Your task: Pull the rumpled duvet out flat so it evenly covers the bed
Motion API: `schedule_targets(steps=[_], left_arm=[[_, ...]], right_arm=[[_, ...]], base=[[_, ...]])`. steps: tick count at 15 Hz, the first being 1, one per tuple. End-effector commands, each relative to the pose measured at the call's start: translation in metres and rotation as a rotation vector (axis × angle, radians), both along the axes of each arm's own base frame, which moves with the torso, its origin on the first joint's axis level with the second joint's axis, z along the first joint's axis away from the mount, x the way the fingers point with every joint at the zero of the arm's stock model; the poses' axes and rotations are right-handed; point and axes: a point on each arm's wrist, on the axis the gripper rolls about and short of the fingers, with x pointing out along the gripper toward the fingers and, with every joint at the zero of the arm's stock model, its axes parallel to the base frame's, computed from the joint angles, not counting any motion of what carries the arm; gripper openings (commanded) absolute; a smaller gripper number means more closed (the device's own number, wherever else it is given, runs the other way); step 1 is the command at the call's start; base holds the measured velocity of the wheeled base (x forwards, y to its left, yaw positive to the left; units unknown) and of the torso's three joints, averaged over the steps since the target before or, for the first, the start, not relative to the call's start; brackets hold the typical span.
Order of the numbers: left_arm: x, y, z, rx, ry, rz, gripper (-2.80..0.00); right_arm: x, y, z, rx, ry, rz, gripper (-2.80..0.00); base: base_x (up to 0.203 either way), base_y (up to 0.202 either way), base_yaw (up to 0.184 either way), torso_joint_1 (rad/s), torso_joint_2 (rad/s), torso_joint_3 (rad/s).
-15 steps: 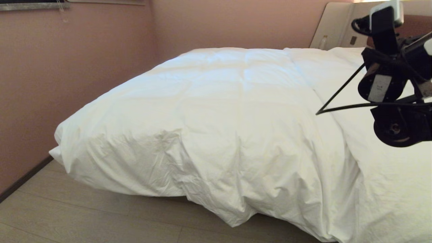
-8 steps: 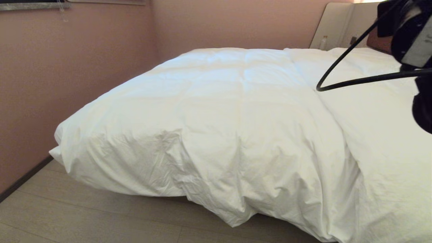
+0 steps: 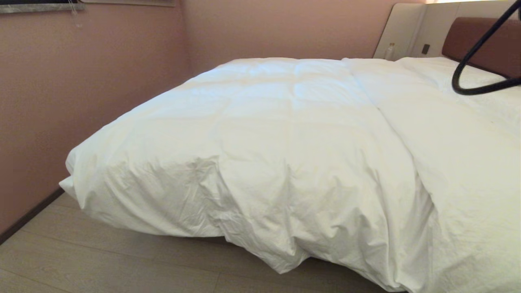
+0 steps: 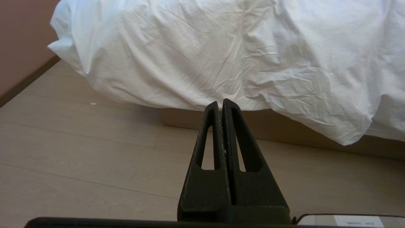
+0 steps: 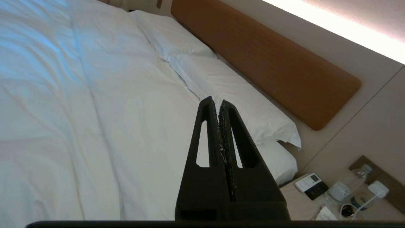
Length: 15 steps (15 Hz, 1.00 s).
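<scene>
The puffy white duvet [image 3: 276, 134] lies spread over the bed, its creased front edge [image 4: 221, 47] hanging over the grey-brown base [image 4: 186, 117] toward the floor. A long fold [image 3: 390, 134] runs down it on the right. My left gripper [image 4: 220, 102] is shut and empty, held low over the floor and pointing at that hanging edge without touching it. My right gripper [image 5: 215, 102] is shut and empty, up in the air over the duvet [image 5: 63, 95], near the pillows. Neither gripper shows in the head view.
Two white pillows [image 5: 227, 85] lie against the brown headboard [image 5: 269, 60]. A nightstand [image 5: 303, 202] holds a remote [image 5: 311, 185] and a bottle [image 5: 348, 185]. A pink wall [image 3: 61, 101] runs close along the bed's left. A black cable [image 3: 468, 81] loops at the upper right.
The right arm has swung up and off to the right, out of the head view; only its cable loop still shows. The duvet and left gripper have not moved.
</scene>
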Motion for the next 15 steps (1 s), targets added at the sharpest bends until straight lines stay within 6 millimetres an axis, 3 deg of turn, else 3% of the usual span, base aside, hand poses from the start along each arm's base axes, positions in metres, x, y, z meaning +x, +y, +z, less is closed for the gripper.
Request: schedule_targets(steps=[1, 3, 6, 9, 15], left_arm=[[0.000, 0.000, 0.000, 0.000, 0.000, 0.000, -2.80], [0.000, 0.000, 0.000, 0.000, 0.000, 0.000, -2.80], [0.000, 0.000, 0.000, 0.000, 0.000, 0.000, -2.80], [0.000, 0.000, 0.000, 0.000, 0.000, 0.000, -2.80], [0.000, 0.000, 0.000, 0.000, 0.000, 0.000, -2.80]], right_arm=[[-0.003, -0.002, 0.011, -0.062, 0.080, -0.004, -2.80], [-0.013, -0.010, 0.033, -0.061, 0.057, 0.001, -2.80], [-0.050, -0.039, 0.079, -0.023, -0.019, -0.002, -2.80], [-0.065, -0.046, 0.079, -0.105, 0.093, 0.013, -2.80], [-0.039, -0.025, 0.069, -0.080, 0.184, -0.053, -2.80]], base=[[0.000, 0.000, 0.000, 0.000, 0.00, 0.000], [0.000, 0.000, 0.000, 0.000, 0.00, 0.000], [0.000, 0.000, 0.000, 0.000, 0.00, 0.000], [0.000, 0.000, 0.000, 0.000, 0.00, 0.000], [0.000, 0.000, 0.000, 0.000, 0.00, 0.000]])
